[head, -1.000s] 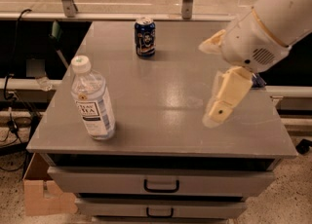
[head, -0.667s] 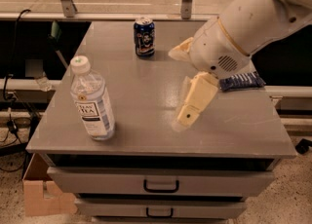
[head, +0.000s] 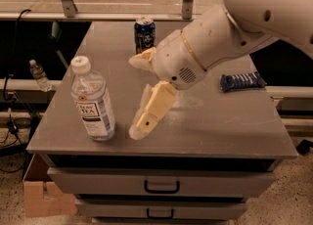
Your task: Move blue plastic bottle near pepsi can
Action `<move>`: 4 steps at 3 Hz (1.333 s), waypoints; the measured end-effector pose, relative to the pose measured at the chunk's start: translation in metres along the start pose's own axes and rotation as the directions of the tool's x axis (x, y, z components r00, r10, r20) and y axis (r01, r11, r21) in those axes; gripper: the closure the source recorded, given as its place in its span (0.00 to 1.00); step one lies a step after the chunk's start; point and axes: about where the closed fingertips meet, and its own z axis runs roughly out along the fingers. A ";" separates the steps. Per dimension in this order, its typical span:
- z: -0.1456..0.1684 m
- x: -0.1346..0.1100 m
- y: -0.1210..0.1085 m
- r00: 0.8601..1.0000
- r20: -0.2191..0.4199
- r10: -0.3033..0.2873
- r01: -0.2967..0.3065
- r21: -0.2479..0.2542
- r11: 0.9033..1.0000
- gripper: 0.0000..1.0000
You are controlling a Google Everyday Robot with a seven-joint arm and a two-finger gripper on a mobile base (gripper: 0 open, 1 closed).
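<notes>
Bottle: the blue plastic bottle (head: 93, 102) stands up straight near the front left corner of the table (head: 230, 131). Its white cap is on.
Can: the pepsi can (head: 145, 34) stands at the back of the table, well apart from the bottle.
Claw: the gripper (head: 134, 97) hangs low over the table, just to the right of the bottle. Its two fingers (head: 151, 111) are wide apart, one toward the back and one toward the front. Nothing sits between them. As far as I can see, it does not touch the bottle.
Job now: I think it is the reach for the bottle. The grab is not done yet.
How to do it well: move sideways until the bottle sits in the gap between the fingers. Squeeze it at the middle, on the label, not at the cap. Go slowly, because a tall bottle may tip over. The front finger is near the bottle and could knock it.
After that: lift it only a little, carry it to the back, and set it down beside the can without bumping it.
Other things: a dark blue snack packet (head: 242, 80) lies by the right edge. A tiny bottle (head: 38, 74) sits off the table on the left. Leave both alone.
</notes>
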 end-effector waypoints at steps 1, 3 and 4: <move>0.027 -0.022 0.001 0.993 0.115 -0.008 0.011 -0.026 1.000 0.00; 0.059 -0.055 0.000 0.969 0.247 -0.006 0.025 -0.075 0.997 0.17; 0.068 -0.061 0.000 0.961 0.276 0.006 0.020 -0.092 0.996 0.41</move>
